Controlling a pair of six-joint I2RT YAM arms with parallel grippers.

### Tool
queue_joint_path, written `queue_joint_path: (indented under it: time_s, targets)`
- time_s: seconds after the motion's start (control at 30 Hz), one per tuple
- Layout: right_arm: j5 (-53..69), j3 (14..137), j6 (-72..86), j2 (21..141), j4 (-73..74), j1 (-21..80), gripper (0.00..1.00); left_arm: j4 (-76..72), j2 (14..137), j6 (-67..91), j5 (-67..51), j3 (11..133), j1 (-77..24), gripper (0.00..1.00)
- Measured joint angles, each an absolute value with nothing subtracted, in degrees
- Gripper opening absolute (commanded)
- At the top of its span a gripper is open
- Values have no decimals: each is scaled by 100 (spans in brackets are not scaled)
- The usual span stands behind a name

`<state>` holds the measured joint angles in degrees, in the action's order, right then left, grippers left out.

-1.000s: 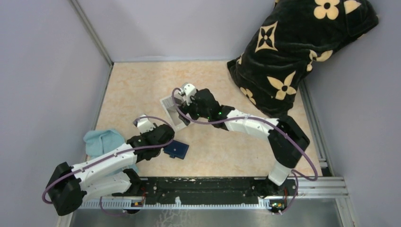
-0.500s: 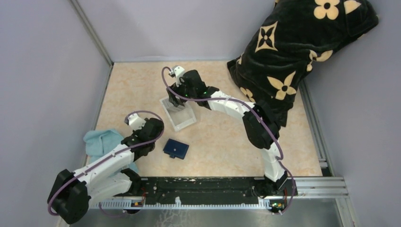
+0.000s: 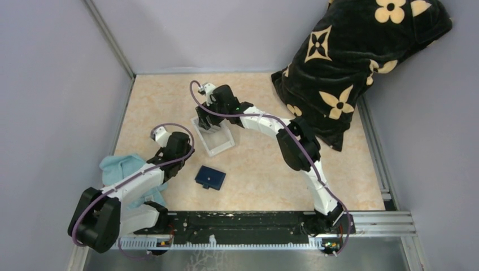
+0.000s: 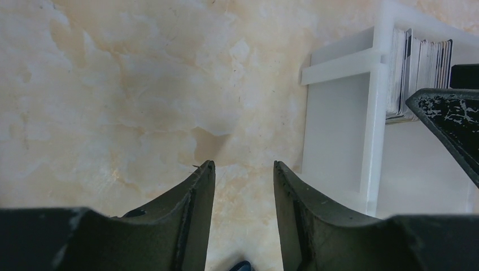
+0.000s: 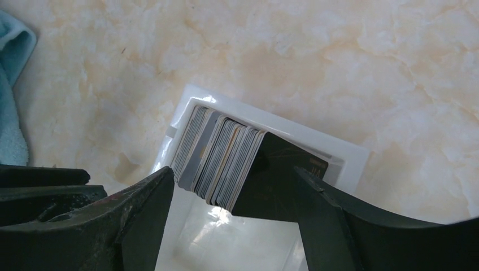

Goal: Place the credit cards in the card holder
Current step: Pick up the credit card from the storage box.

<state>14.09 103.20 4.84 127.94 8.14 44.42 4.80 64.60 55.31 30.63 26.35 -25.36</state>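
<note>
Fingers of the right gripper (image 5: 233, 172) are spread wide, one on each side of the credit cards (image 5: 217, 155), and grip nothing. The cards stand on edge in a tight stack at the far end of a white plastic tray (image 5: 345, 161), with a dark card on the outer face of the stack. The left gripper (image 4: 243, 166) shows a narrow gap with nothing in it. It sits low over the marbled table (image 4: 113, 84), just beside the tray. The card holder (image 3: 210, 178), navy and folded shut, lies flat on the table, apart from the tray and nearer the arm bases. A light blue cloth (image 3: 121, 169) lies by the left arm, and a black flowered cushion (image 3: 356, 56) fills the far right corner.
</note>
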Motion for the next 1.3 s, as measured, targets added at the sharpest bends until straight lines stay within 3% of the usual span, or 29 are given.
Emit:
queue_joint_path:
  time_s: [0.4,0.63,0.8,1.3]
  targets:
    - [1684,10532,902,13002,801,4405,69,-285,7181,5415,2681,2622,-2351,47]
    - [1675,10532,1052,13002,834,4375,55,-711,7760,5367,2526,2672,-2335,46]
    - [1590,10532,1074,13002,882,4353,37,-1153,8060,5288,2403,2751,-2322,45]
    - [1431,10543,1118,13002,902,4357,26,-1476,8621,4974,2222,3164,-2307,44]
